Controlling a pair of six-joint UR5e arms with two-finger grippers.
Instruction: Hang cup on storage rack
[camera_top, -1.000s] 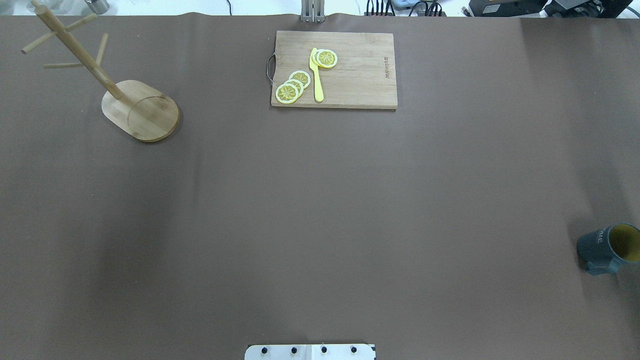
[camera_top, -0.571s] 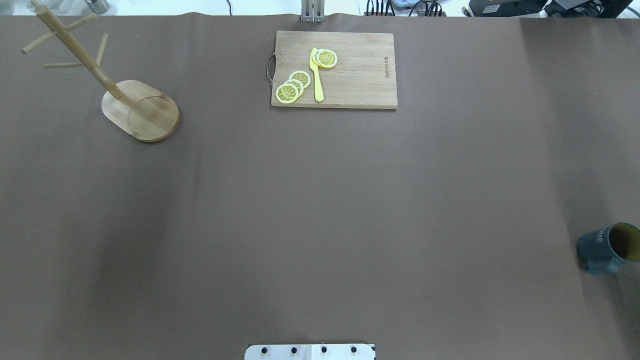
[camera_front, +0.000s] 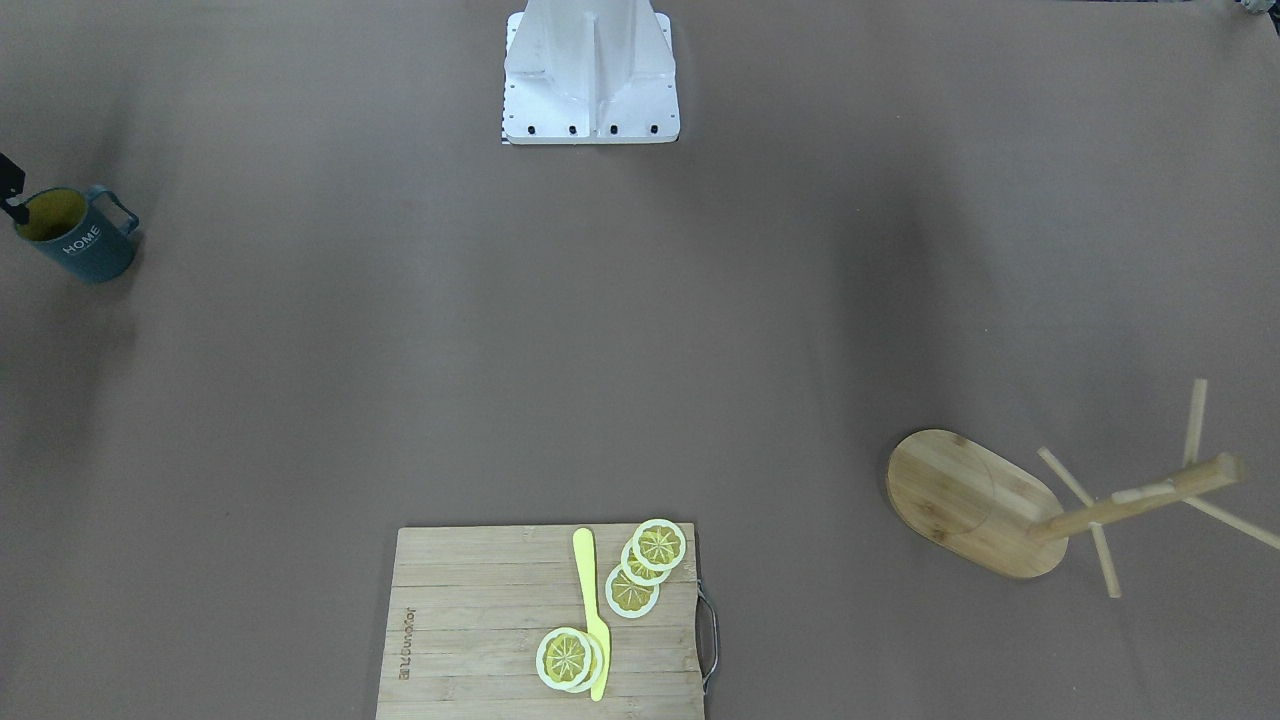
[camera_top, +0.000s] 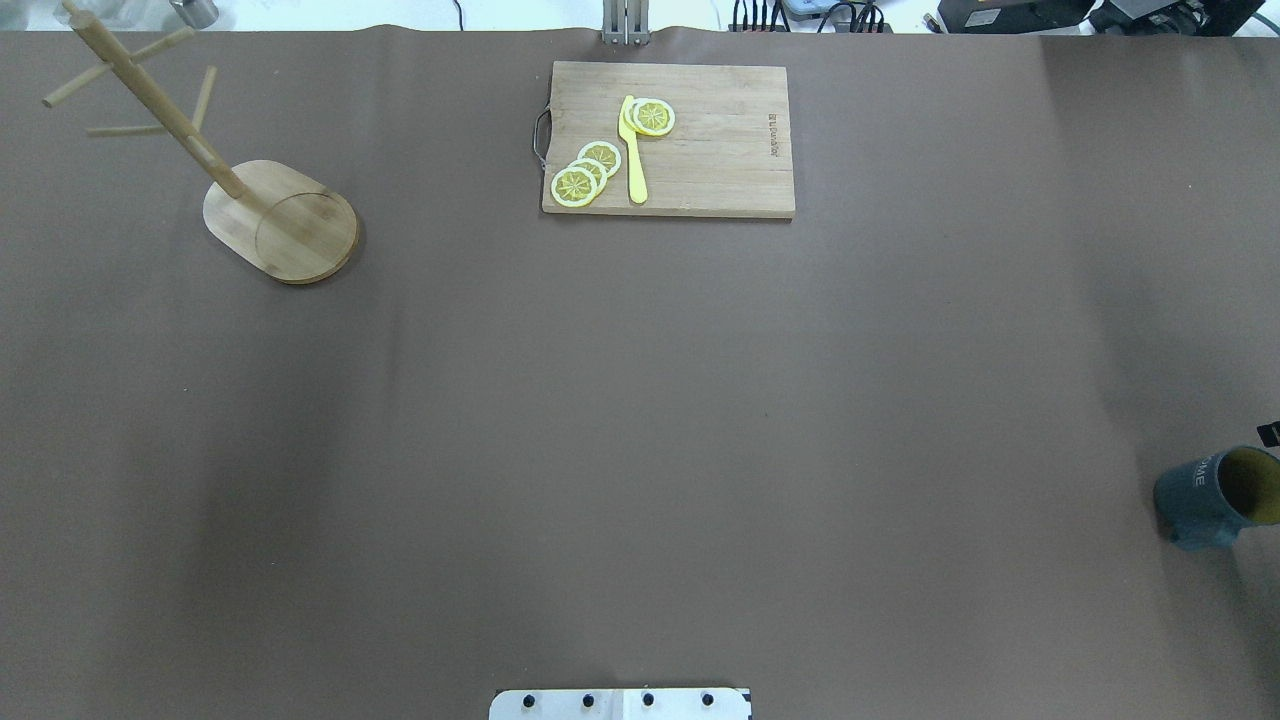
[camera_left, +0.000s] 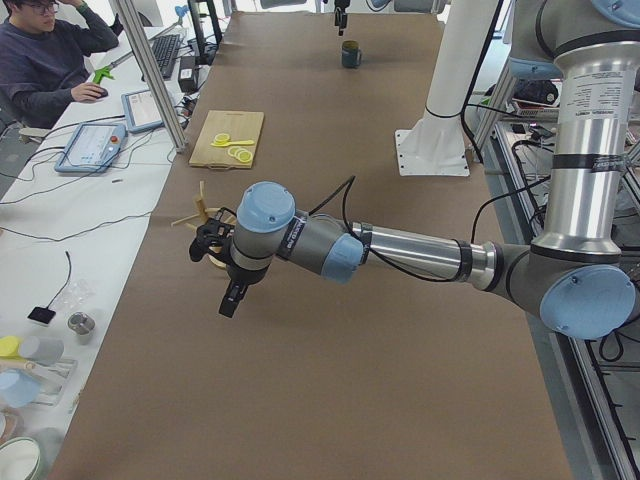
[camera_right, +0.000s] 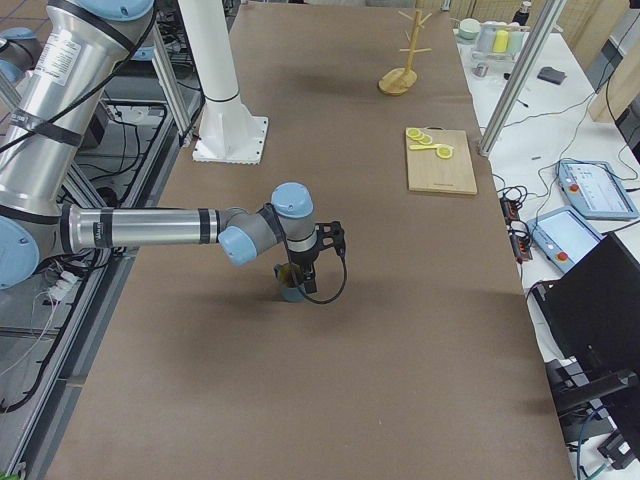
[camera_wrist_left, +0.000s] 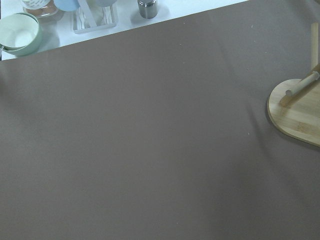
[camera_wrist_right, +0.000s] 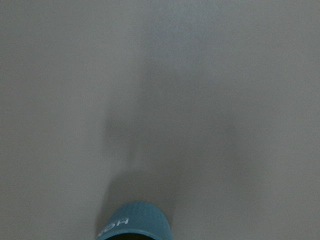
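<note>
The dark teal cup (camera_top: 1213, 495) with "HOME" lettering and yellow inside stands upright at the table's right edge; it also shows in the front view (camera_front: 75, 238) and at the bottom of the right wrist view (camera_wrist_right: 132, 223). My right gripper (camera_right: 303, 280) hangs directly over the cup, one black fingertip (camera_front: 12, 195) at its rim; it is open. The bamboo storage rack (camera_top: 281, 222) stands far left at the back, pegs bare. My left gripper (camera_left: 229, 299) hovers near the rack's base (camera_wrist_left: 295, 114); its state cannot be told.
A wooden cutting board (camera_top: 668, 139) with lemon slices and a yellow knife (camera_top: 634, 150) lies at the back centre. The robot's white base (camera_front: 590, 70) is at the near edge. Bowls and cups (camera_wrist_left: 20, 31) sit off the table's left end.
A black tip of my right gripper has come into the overhead view at the right edge, just above the cup. The cup and rack have not moved.
</note>
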